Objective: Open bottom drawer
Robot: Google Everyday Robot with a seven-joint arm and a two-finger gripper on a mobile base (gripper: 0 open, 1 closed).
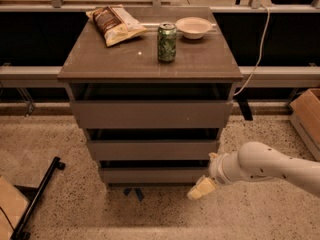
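Note:
The bottom drawer (152, 175) is the lowest and narrowest of three matte grey-brown flat fronts in a small cabinet. A dark gap shows above its front. The mid drawer (152, 149) and the widest top drawer (150, 114) sit above it. My gripper (201, 188) hangs from the white arm (270, 166) that comes in from the right. Its cream tip is low, just in front of the bottom drawer's right end, near the floor.
On the cabinet top (90, 64) lie a chip bag (115, 24), a green can (166, 42) and a white bowl (193, 27). A cardboard box (307, 115) stands at right, a black stand leg (35, 204) at lower left. The floor is speckled.

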